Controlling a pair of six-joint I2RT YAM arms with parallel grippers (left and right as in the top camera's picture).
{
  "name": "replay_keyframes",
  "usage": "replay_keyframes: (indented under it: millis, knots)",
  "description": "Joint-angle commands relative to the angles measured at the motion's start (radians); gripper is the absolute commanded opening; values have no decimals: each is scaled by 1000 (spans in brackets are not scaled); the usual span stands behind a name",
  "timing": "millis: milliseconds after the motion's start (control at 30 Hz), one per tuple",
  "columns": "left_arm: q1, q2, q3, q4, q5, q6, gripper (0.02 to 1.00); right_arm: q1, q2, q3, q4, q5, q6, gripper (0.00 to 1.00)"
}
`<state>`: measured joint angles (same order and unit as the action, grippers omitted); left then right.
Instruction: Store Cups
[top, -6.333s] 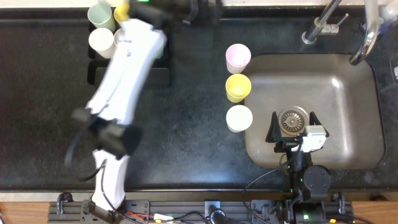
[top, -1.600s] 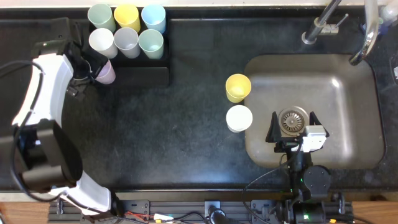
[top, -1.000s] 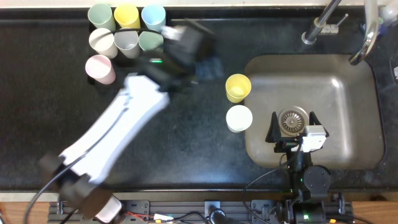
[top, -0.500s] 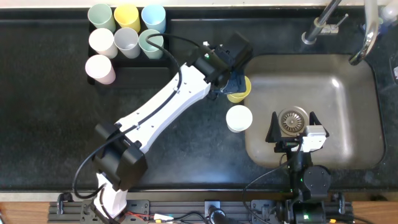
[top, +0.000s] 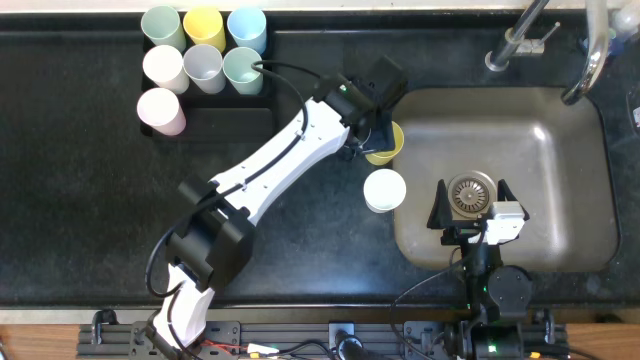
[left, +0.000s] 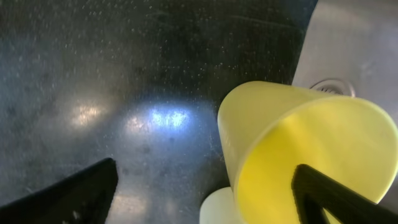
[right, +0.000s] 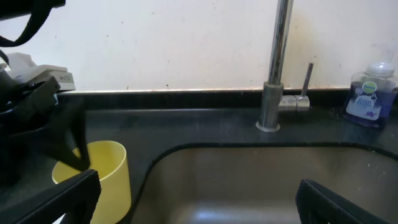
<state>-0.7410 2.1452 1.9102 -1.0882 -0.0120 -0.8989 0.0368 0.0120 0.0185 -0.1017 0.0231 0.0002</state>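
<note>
The dark tabletop (top: 80, 200) runs across the frame, with the steel sink (top: 560, 150) sunk into its right half and a tap (top: 520, 40) at the upper right. The white left arm (top: 280, 165) slants from the bottom left up to the middle. In the upper left stands a black cup rack (top: 240, 120) with six stored cups (top: 204, 65) in two rows, and a pink cup (top: 161, 110) at its lower left corner. At the sink's left rim, mid-frame, sits the yellow cup (top: 385, 143), with a white cup (top: 384, 189) just below it. The left claw (left: 204, 167) hangs over the yellow cup (left: 298, 155), spread wide, one finger over the cup's mouth and the other well out over bare tabletop. The right claw (top: 470, 200) hovers high over the sink by the drain, also wide and holding nothing.
</note>
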Motion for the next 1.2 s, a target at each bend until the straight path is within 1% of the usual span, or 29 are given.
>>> replay_keyframes:
  millis: [33, 67, 100, 133, 167, 333, 367, 467, 500, 700, 900, 1033, 1200]
  knots:
    - [13, 12, 22, 1, 11, -16, 673, -4, -8, -5, 6, -5, 4, 998]
    - [14, 16, 22, 3, 11, -16, 494, -4, -8, -5, 6, -5, 4, 998]
    - [16, 19, 22, 4, 11, -19, 380, -4, -8, -5, 6, -5, 4, 998]
    - [17, 24, 22, 8, 12, -19, 345, -4, -8, -5, 6, -5, 4, 996]
    - [17, 28, 22, 13, 12, -19, 334, -4, -8, -5, 6, -5, 4, 996]
    - [18, 55, 22, 40, 19, -19, 329, -4, -8, -5, 6, -5, 4, 998]
    - [18, 58, 22, 43, 19, -19, 237, -4, -8, -5, 6, -5, 4, 998]
    - [21, 65, 22, 50, 18, -19, 66, -4, -8, -5, 6, -5, 4, 998]
    - [22, 65, 22, 52, 18, -19, 36, -4, -8, -5, 6, -5, 4, 998]
    - [45, 40, 22, 55, 11, -19, 36, -4, -8, -5, 6, -5, 4, 998]
    - [116, -121, 22, 21, -47, -19, 36, -4, -8, -5, 6, -5, 4, 998]
    - [210, -256, 22, -48, -76, -20, 36, -4, -8, -5, 6, -5, 4, 996]
    - [419, -346, 22, -220, -98, -27, 36, -4, -8, -5, 6, -5, 4, 998]
